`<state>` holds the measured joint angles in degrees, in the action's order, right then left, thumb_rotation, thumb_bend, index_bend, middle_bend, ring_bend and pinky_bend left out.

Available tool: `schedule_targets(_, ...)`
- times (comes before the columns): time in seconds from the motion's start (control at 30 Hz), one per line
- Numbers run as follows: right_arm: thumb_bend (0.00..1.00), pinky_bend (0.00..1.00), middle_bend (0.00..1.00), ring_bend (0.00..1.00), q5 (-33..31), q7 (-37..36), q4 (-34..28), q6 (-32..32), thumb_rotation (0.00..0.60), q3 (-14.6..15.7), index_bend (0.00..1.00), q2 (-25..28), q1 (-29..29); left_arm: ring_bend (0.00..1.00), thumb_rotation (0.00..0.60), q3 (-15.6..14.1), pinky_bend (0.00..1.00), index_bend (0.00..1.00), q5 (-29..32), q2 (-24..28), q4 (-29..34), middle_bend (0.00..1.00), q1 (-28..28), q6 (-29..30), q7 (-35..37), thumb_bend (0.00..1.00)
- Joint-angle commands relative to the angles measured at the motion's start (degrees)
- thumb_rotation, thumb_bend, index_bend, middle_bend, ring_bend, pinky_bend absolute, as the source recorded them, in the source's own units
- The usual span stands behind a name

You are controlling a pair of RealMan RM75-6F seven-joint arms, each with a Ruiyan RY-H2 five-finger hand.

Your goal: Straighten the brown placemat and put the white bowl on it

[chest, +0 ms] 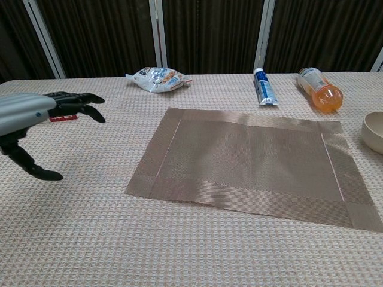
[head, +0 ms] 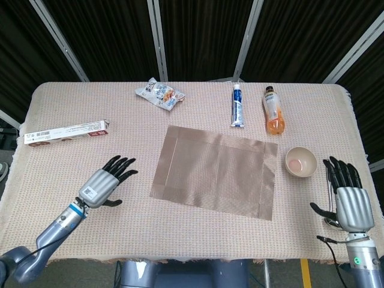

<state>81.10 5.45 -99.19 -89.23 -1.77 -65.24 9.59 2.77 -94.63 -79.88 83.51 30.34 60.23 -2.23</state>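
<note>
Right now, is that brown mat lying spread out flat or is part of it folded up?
Spread flat. The brown placemat lies open on the table with all four corners down in both views, no hand touching it.

The head view looks down steeply from above the table's near edge and takes in the whole table [head: 198, 240]. The chest view sits low and close, angled down across it. Both views share the brown placemat [head: 213, 171] [chest: 251, 164] and the far row of items.
</note>
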Motion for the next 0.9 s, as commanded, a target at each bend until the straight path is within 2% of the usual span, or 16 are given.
schedule_targets(0.03,0.00,0.00,0.00,0.00,0.91,2.37,-0.13,-0.99,0.600,0.75,0.00,-1.52,-0.99,0.00,0.600,0.18,0.00,0.22,0.50,-4.59,-4.65,0.00,2.40,-2.38,-0.56,0.09)
schedule_targets(0.1,0.00,0.00,0.00,0.00,1.05,3.40,0.14,-1.01,0.600,0.69,0.00,-1.74,-1.12,0.00,0.600,0.03,0.00,0.24,0.14,-6.07,-6.58,0.00,2.85,-2.34,-1.32,0.13)
schedule_targets(0.27,0.00,0.00,0.00,0.00,-0.05,2.37,0.69,-0.30,0.600,-0.36,0.00,-2.03,-1.39,0.00,0.600,-0.69,0.00,0.26,-1.45,-10.55,-13.95,0.00,3.89,-0.73,0.37,0.14)
schedule_targets(0.57,0.00,0.00,0.00,0.00,-1.06,0.30,0.92,1.29,0.600,-1.59,0.00,-1.41,-1.44,0.00,0.600,-0.84,0.00,0.26,-1.30,-16.76,-21.55,0.00,6.03,-0.92,4.57,0.14)
schedule_targets(0.9,0.00,0.00,0.00,0.00,-0.90,0.24,0.91,1.31,0.600,-2.27,0.00,-1.23,-1.77,0.00,0.600,-0.98,0.00,0.26,-1.61,-19.95,-24.49,0.00,8.10,-1.35,5.19,0.14)
